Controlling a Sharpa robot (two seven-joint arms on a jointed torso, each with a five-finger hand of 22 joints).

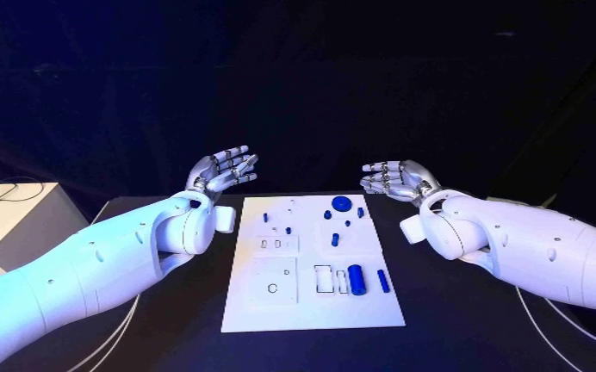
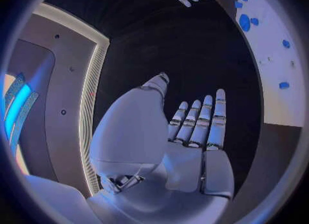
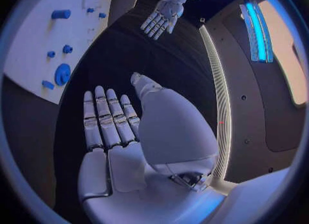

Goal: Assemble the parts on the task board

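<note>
Your left hand (image 1: 224, 167) and right hand (image 1: 395, 179) hover empty, fingers spread, past the far corners of the task board (image 1: 311, 312), which lies mid-table with its blue parts (image 1: 356, 279) scattered across it. Pick one part and come straight down on it; the round piece (image 1: 342, 202) sits nearest. Bare black table (image 1: 472, 320) flanks both long edges, giving you room to swing in.
</note>
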